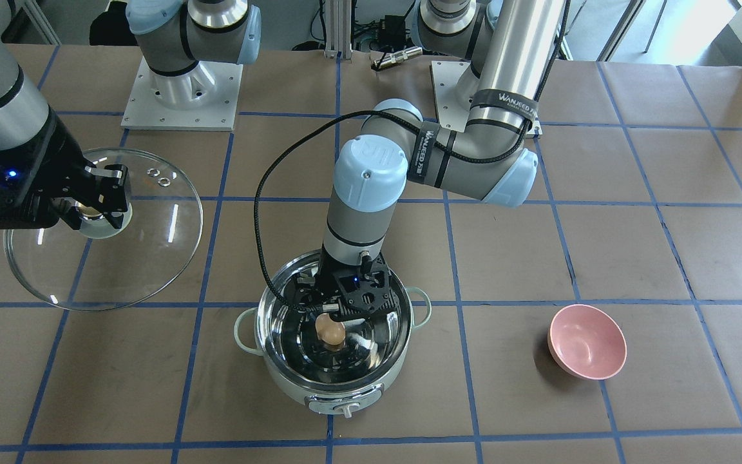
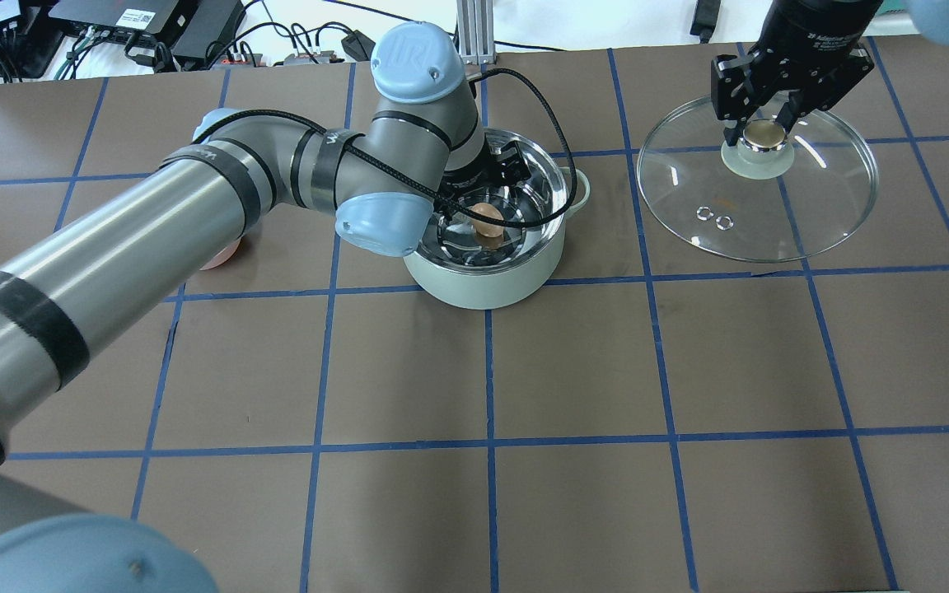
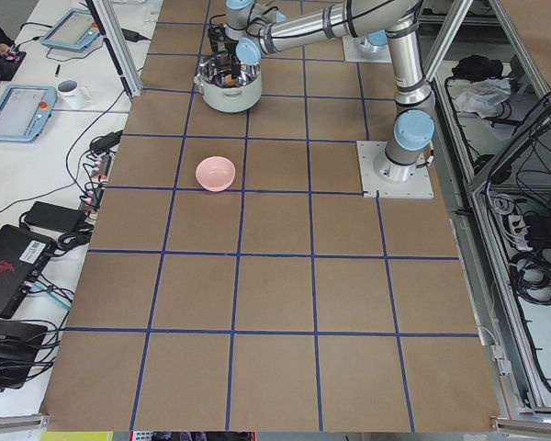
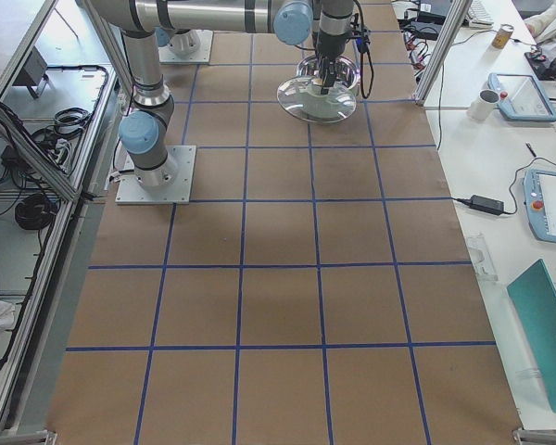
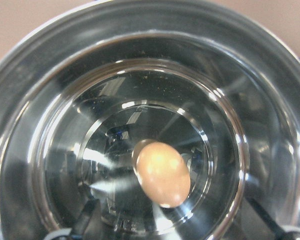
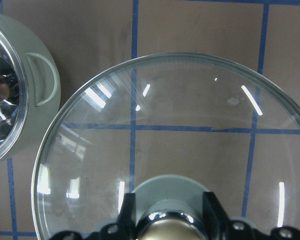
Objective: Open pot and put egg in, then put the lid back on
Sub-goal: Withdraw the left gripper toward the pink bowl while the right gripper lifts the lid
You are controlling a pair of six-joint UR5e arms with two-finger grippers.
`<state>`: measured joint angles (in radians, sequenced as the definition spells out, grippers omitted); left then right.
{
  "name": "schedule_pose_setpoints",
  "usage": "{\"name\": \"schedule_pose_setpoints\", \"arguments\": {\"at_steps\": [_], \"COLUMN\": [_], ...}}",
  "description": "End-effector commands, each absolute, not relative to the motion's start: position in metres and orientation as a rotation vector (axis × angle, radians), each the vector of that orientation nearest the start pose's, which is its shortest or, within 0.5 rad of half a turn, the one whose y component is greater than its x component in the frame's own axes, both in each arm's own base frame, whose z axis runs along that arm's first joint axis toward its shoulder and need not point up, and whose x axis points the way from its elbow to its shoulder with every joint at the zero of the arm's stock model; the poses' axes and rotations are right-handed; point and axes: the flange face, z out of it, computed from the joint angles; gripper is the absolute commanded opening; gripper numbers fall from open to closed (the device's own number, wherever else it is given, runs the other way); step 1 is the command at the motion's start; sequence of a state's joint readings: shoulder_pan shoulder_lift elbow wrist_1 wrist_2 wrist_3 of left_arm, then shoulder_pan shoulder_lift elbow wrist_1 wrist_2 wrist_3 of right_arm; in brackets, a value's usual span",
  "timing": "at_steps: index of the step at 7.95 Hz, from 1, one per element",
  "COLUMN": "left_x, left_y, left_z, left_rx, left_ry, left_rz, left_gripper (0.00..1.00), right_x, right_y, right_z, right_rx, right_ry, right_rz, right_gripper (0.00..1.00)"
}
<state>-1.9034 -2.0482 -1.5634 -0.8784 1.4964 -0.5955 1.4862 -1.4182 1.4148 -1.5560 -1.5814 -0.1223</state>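
My left gripper (image 1: 337,316) hangs inside the pot (image 2: 483,284) with its fingers apart. The egg (image 1: 330,330) lies on the shiny bottom under it, near the middle. Steel wall goes all around my left hand, so the room there is tight (the rim is close on every side). The top of the pot is open.

My right gripper (image 2: 760,132) is pinched tight on the knob (image 6: 165,192) of the lid (image 1: 152,258). The lid is off to my right of the pot. Its edge is near the pot but does not touch it. The lid's rim is well off the table (image 2: 573,371).

The table stretches wide toward my side, brown with blue lines. A pink bowl (image 1: 587,341) sits well apart from the pot, on my left.

I count one pot, one egg, one lid and one bowl. The pot has two handles (image 1: 419,308), and the lid has two little holes (image 2: 713,218).
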Motion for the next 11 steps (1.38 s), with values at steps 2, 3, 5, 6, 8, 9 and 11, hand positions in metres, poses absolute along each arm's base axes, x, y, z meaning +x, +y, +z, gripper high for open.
{"name": "schedule_pose_setpoints", "arguments": {"at_steps": [2, 3, 5, 6, 8, 9, 11], "left_x": [-0.33, -0.32, -0.265, -0.229, -0.203, -0.184, -0.125], "left_y": [-0.531, -0.513, -0.474, -0.455, -0.441, -0.449, -0.464], "left_z": [0.388, 0.416, 0.474, 0.496, 0.508, 0.507, 0.509], "left_rx": [-0.343, -0.341, -0.411, -0.343, -0.175, -0.141, -0.076], "left_ry": [3.256, 3.245, 3.196, 3.154, 3.134, 3.137, 3.149], "left_rz": [-0.195, -0.157, -0.032, 0.025, 0.095, 0.11, 0.143], "left_gripper": [1.0, 1.0, 1.0, 1.0, 1.0, 1.0, 1.0], "right_x": [0.107, 0.119, 0.146, 0.165, 0.237, 0.264, 0.29], "right_y": [-0.565, -0.565, -0.562, -0.564, -0.573, -0.579, -0.584], "right_z": [0.485, 0.483, 0.483, 0.476, 0.445, 0.434, 0.43], "right_rx": [-0.11, -0.137, -0.174, -0.182, -0.212, -0.225, -0.279], "right_ry": [3.138, 3.13, 3.104, 3.101, 3.095, 3.089, 3.081], "right_rz": [-0.003, -0.018, -0.033, -0.041, -0.073, -0.082, -0.087], "right_gripper": [0.0, 0.0, 0.0, 0.0, 0.0, 0.0, 0.0]}}
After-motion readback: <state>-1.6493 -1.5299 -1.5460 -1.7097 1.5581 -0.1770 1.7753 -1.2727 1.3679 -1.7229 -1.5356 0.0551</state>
